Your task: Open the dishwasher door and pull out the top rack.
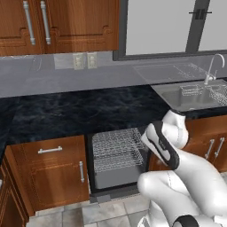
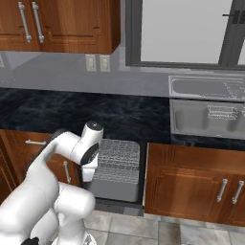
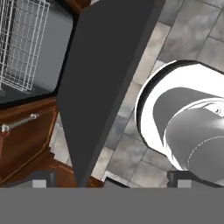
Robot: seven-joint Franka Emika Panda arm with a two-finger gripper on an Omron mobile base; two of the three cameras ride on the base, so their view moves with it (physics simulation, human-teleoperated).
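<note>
The dishwasher door (image 3: pixel 105 87) is swung open; in the hand view it is a flat dark grey panel running from the top down to just above my fingertips. My gripper (image 3: pixel 112 180) is open, its tips spread wide on either side of the door's near edge, with nothing held. Inside the open dishwasher the top rack (image 1: pixel 116 141) of silver wire sits within the cavity, above a second wire rack (image 1: pixel 119 160). The right base view shows the top rack (image 2: pixel 117 154) beside my arm. A corner of wire rack (image 3: pixel 22 43) lies past the door.
Reddish-brown cabinet doors flank the dishwasher on the left (image 1: pixel 51 173) and right (image 2: pixel 191 186). A cabinet handle (image 3: pixel 19 122) lies close to my left fingertip. The steel sink (image 1: pixel 190 95) and a wire dish drainer (image 1: pixel 219 91) sit on the dark counter. Grey floor tiles (image 3: pixel 183 39) lie below.
</note>
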